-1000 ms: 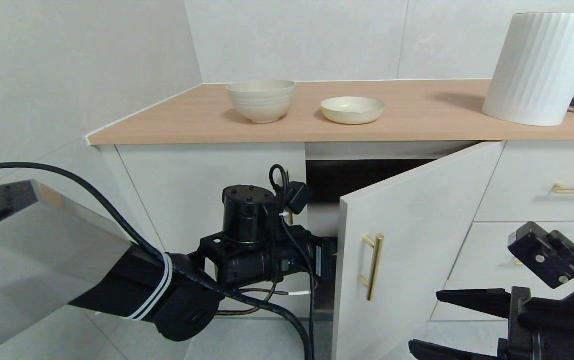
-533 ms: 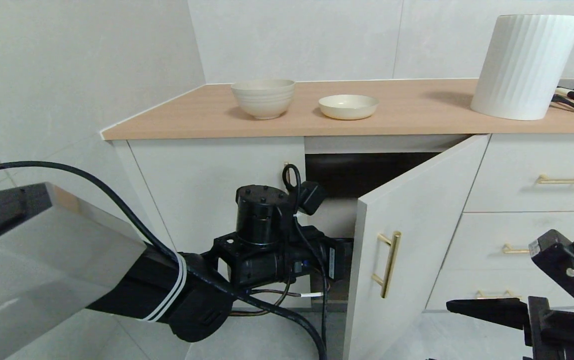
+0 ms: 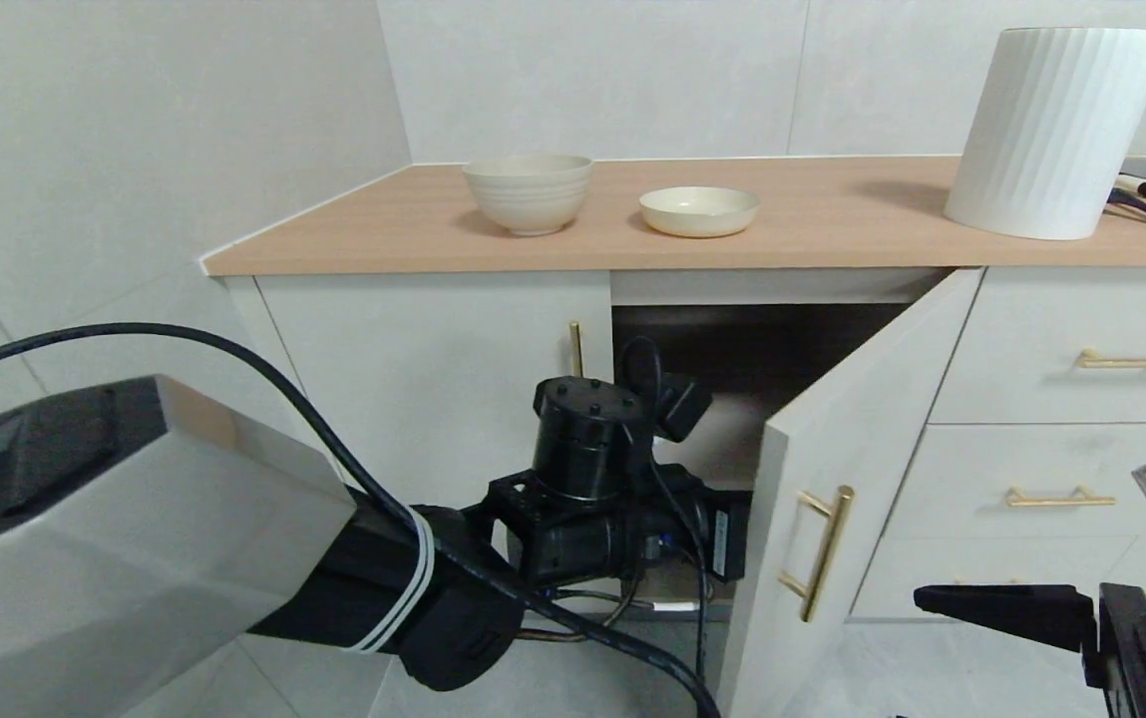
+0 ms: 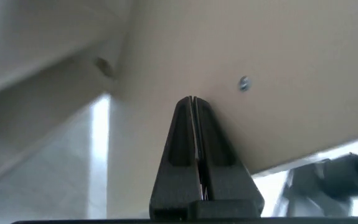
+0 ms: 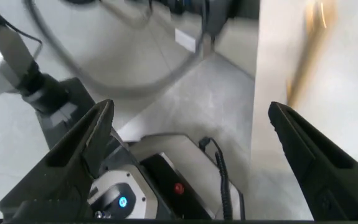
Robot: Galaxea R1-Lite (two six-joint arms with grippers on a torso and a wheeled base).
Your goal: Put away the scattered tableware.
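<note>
- Where the cabinet door (image 3: 862,439) stands ajar, the left gripper (image 4: 192,104) sits in the opening, jaws pressed together on nothing, tips near a pale panel.
- Right gripper (image 5: 191,115): low, outside the door, jaws spread wide, empty.
- Bowl (image 3: 528,192) and shallow dish (image 3: 699,210): side by side, apart, on the wooden counter (image 3: 832,214).
- Ribbed white container (image 3: 1056,130): well right of them.

One bowl (image 3: 528,192); one shallow dish (image 3: 699,210); one ribbed white cylinder (image 3: 1056,130); one open cabinet door (image 3: 857,399).
</note>
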